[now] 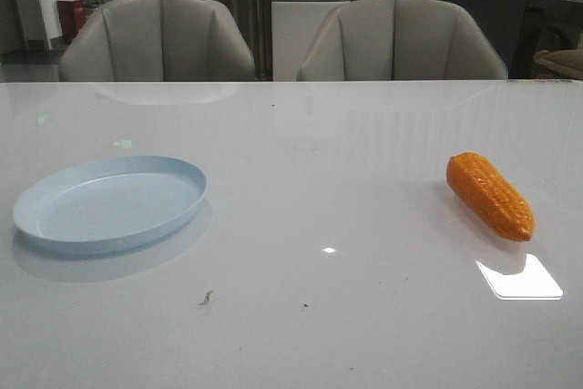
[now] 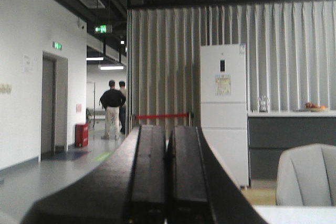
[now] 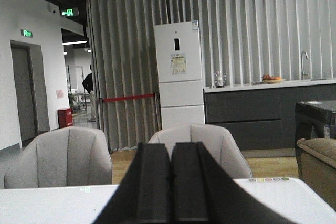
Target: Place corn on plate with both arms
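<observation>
On white table (image 1: 301,179): orange corn cob (image 1: 489,195) at right, pale blue plate (image 1: 109,202) at left, well apart | left gripper (image 2: 167,182), right gripper (image 3: 170,187) both closed, empty, raised | next: open right jaws, descend, pinch cob mid-length across its width.

plate (image 1: 109,202): on the worktop (image 1: 319,170), left side
corn (image 1: 489,195): on the worktop, right side, well apart from plate

Orange corn (image 1: 490,195), pale-blue plate (image 1: 55,230)
</observation>
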You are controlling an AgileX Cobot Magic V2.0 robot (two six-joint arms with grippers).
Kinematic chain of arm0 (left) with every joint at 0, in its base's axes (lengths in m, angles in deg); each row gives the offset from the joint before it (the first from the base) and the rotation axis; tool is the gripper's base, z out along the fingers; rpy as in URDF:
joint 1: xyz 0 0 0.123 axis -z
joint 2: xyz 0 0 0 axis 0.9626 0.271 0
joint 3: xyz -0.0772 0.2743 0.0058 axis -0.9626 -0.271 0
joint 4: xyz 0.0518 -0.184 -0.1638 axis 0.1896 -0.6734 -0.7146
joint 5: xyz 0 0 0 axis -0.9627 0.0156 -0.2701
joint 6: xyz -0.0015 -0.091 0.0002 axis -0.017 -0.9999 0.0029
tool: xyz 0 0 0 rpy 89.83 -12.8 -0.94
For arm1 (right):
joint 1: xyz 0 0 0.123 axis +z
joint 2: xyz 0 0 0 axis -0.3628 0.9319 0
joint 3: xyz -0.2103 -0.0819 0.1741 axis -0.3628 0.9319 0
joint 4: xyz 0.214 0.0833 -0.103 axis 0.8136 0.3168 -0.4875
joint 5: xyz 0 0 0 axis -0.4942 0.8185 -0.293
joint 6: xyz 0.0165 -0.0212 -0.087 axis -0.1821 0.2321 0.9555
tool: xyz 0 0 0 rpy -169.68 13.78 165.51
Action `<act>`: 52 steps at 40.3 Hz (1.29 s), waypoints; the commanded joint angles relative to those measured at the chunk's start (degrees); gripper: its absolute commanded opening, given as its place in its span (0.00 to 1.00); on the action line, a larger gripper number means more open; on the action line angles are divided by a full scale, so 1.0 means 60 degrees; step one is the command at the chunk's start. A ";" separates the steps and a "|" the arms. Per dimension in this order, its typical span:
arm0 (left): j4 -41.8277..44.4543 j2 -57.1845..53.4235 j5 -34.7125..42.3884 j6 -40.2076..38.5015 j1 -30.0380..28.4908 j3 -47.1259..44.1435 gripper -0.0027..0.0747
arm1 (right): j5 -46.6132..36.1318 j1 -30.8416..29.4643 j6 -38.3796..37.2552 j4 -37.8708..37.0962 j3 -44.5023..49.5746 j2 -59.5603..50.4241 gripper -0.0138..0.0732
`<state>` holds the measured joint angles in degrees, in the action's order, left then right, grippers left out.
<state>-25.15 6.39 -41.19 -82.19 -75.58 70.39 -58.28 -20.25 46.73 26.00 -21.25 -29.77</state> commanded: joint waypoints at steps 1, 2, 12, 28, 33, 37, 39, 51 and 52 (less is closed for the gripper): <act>-0.0075 -0.0106 0.0385 -0.0058 0.0061 0.0847 0.15 | -0.0504 -0.0013 0.0011 -0.0098 -0.0899 0.0620 0.24; -0.0075 -0.0038 0.0322 -0.0058 0.0061 0.1005 0.15 | -0.0512 -0.0013 0.0011 -0.0098 -0.1079 0.0803 0.24; 0.0092 0.1403 0.0275 -0.0058 0.0061 0.2411 0.15 | -0.0533 -0.0013 0.0011 -0.0098 -0.2577 0.2628 0.24; 0.0092 0.4552 0.0167 -0.0058 0.0061 0.3122 0.15 | -0.0686 -0.0013 0.0011 -0.0098 -0.2920 0.5431 0.24; 0.0092 0.5472 0.0167 -0.0058 0.0061 0.3122 0.15 | -0.0684 -0.0013 0.0011 -0.0098 -0.2920 0.6482 0.24; 0.0092 0.6019 0.0151 -0.0058 0.0061 0.3122 0.15 | -0.0673 -0.0013 0.0011 -0.0098 -0.2920 0.7255 0.24; 0.0092 0.6238 0.0086 -0.0058 0.0061 0.3122 0.15 | -0.0682 -0.0013 0.0011 -0.0098 -0.2920 0.7560 0.24; 0.0092 0.7109 -0.0384 -0.0058 0.0061 0.3122 0.15 | -0.0516 -0.0013 0.0011 -0.0098 -0.2920 0.8506 0.24; 0.0092 0.7109 -0.0384 -0.0058 0.0061 0.3122 0.15 | -0.0516 -0.0013 0.0011 -0.0098 -0.2920 0.8506 0.24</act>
<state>-24.51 49.04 -48.41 -82.19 -75.58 87.17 -56.97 -20.25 46.73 26.00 -36.80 21.66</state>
